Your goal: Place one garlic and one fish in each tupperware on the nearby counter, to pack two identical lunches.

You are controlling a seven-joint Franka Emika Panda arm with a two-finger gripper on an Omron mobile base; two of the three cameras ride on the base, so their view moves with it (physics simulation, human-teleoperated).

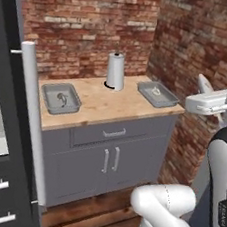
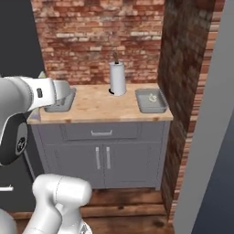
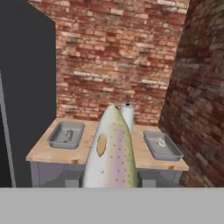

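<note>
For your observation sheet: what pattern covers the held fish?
Pale speckled skin with dark dots on the fish; hand view.

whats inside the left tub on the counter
The left tub holds one small slim grey thing, likely a fish. No garlic is visible there, though the near rim hides part of the floor.

White paper-towel roll [image 1: 115, 71] upright before the brick wall [image 1: 86, 26].

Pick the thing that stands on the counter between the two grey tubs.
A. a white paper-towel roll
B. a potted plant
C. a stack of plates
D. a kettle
A: the white paper-towel roll stands upright at the back of the counter, between the left tub and the right tub.
</note>
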